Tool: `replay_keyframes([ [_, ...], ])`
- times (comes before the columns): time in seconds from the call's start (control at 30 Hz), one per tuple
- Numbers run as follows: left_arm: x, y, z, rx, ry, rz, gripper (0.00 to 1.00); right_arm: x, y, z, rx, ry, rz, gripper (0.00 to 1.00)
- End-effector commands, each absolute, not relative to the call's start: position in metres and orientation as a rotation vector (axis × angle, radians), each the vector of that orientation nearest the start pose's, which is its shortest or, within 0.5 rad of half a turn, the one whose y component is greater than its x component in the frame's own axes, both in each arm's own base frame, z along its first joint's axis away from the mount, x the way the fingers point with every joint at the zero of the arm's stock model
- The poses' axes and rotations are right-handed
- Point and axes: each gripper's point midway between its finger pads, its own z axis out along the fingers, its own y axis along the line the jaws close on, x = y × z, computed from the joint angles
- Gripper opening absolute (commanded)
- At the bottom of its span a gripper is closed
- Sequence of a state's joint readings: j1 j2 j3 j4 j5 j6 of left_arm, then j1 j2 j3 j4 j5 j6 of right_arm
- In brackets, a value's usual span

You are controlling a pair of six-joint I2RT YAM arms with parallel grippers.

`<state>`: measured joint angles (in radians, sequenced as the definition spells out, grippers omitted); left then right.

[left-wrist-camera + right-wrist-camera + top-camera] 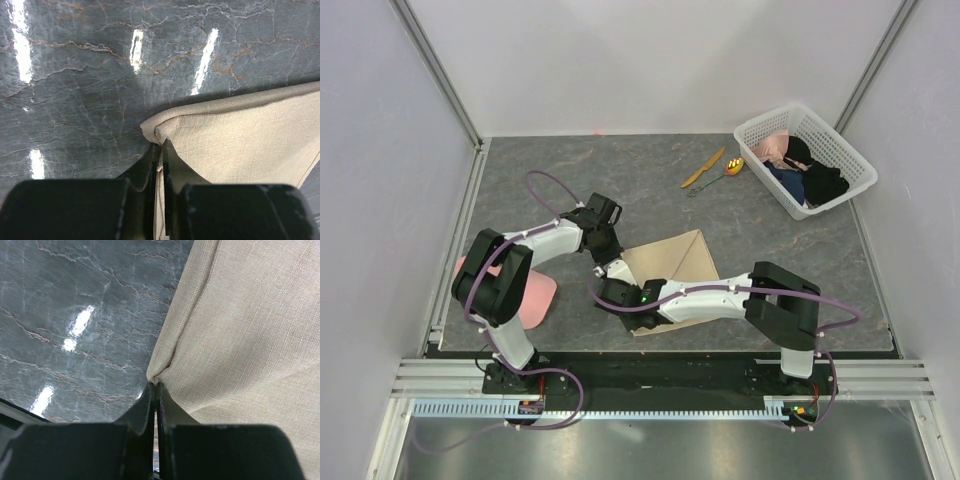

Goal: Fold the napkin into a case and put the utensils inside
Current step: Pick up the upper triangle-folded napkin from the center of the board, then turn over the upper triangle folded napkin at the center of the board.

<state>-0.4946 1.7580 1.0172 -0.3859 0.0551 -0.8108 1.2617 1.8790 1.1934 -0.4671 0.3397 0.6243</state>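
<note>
The beige napkin [672, 262] lies on the dark marble table, a crease running across it. My left gripper [604, 264] is shut on the napkin's left corner; in the left wrist view the cloth [240, 135] bunches at the gripper's tips [161, 149]. My right gripper [607, 292] is shut on a nearby corner at the near left, and in the right wrist view the napkin [240, 340] puckers at that gripper [156, 387]. The utensils, an orange knife [703, 168] and a spoon [725, 172] with a yellow bowl, lie far back near the basket.
A white basket [845, 150] holding dark and pink clothes stands at the back right corner. A pink mat [538, 296] lies at the near left beside the left arm. White walls close the table in on three sides.
</note>
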Motion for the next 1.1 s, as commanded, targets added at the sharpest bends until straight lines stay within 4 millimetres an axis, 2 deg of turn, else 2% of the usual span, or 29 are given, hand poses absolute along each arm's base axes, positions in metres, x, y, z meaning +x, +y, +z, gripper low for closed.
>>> replay_keyframes([
  [0.0, 0.284, -0.205, 0.018, -0.412, 2.83, -0.426, 0.02, 0.138, 0.341, 0.005, -0.809, 2.598, 0.097, 0.0],
  [0.03, 0.287, -0.207, 0.024, -0.409, 2.816, -0.44, 0.02, 0.138, 0.344, 0.014, -0.81, 2.585, 0.129, 0.0],
  [0.07, 0.288, -0.209, 0.029, -0.408, 2.808, -0.452, 0.02, 0.139, 0.352, 0.034, -0.793, 2.554, 0.211, 0.0],
  [0.17, 0.292, -0.209, 0.047, -0.412, 2.785, -0.46, 0.02, 0.133, 0.365, 0.066, -0.806, 2.523, 0.359, 0.0],
  [0.3, 0.296, -0.206, 0.071, -0.433, 2.748, -0.469, 0.02, 0.128, 0.377, 0.094, -0.78, 2.516, 0.506, 0.0],
  [0.33, 0.3, -0.205, 0.082, -0.432, 2.723, -0.476, 0.02, 0.126, 0.383, 0.103, -0.778, 2.51, 0.551, 0.0],
  [0.43, 0.304, -0.195, 0.1, -0.429, 2.696, -0.447, 0.02, 0.124, 0.402, 0.125, -0.779, 2.49, 0.656, 0.0],
  [0.5, 0.306, -0.181, 0.116, -0.452, 2.67, -0.416, 0.02, 0.118, 0.42, 0.145, -0.791, 2.475, 0.765, 0.0],
  [0.57, 0.305, -0.161, 0.133, -0.483, 2.64, -0.396, 0.02, 0.112, 0.437, 0.154, -0.822, 2.468, 0.852, 0.0],
  [0.6, 0.306, -0.155, 0.142, -0.499, 2.618, -0.398, 0.02, 0.112, 0.45, 0.17, -0.824, 2.437, 0.91, 0.0],
  [0.63, 0.306, -0.146, 0.151, -0.507, 2.597, -0.398, 0.02, 0.112, 0.459, 0.17, -0.833, 2.44, 0.934, 0.0],
  [0.67, 0.304, -0.129, 0.164, -0.551, 2.566, -0.391, 0.02, 0.106, 0.47, 0.179, -0.861, 2.424, 0.998, 0.0],
  [0.7, 0.305, -0.123, 0.179, -0.561, 2.536, -0.396, 0.02, 0.107, 0.485, 0.204, -0.856, 2.375, 1.079, 0.0],
  [0.73, 0.305, -0.114, 0.19, -0.555, 2.512, -0.39, 0.02, 0.104, 0.497, 0.207, -0.871, 2.372, 1.129, 0.0],
  [0.77, 0.3, -0.096, 0.203, -0.59, 2.479, -0.333, 0.02, 0.098, 0.509, 0.222, -0.883, 2.33, 1.205, 0.0],
  [0.8, 0.305, -0.091, 0.226, -0.584, 2.422, -0.335, 0.02, 0.089, 0.521, 0.247, -0.912, 2.28, 1.322, 0.0],
  [0.83, 0.305, -0.085, 0.238, -0.571, 2.397, -0.318, 0.02, 0.084, 0.528, 0.257, -0.896, 2.272, 1.404, 0.0],
  [0.87, 0.305, -0.081, 0.25, -0.567, 2.37, -0.298, 0.02, 0.081, 0.539, 0.279, -0.886, 2.185, 1.512, 0.0],
  [0.9, 0.306, -0.08, 0.268, -0.561, 2.334, -0.308, 0.02, 0.074, 0.539, 0.283, -0.894, 2.173, 1.583, 0.0],
  [0.97, 0.308, -0.081, 0.282, -0.56, 2.306, -0.321, 0.02, 0.071, 0.541, 0.31, -0.846, 2.075, 1.751, 0.0],
  [1.0, 0.311, -0.083, 0.288, -0.58, 2.282, -0.343, 0.02, 0.069, 0.534, 0.288, -0.834, 2.126, 1.762, 0.0],
  [1.03, 0.314, -0.085, 0.287, -0.586, 2.282, -0.352, 0.02, 0.065, 0.525, 0.291, -0.842, 2.109, 1.814, 0.0],
  [1.07, 0.316, -0.094, 0.284, -0.571, 2.29, -0.373, 0.02, 0.075, 0.522, 0.296, -0.793, 2.062, 1.875, 0.0],
])
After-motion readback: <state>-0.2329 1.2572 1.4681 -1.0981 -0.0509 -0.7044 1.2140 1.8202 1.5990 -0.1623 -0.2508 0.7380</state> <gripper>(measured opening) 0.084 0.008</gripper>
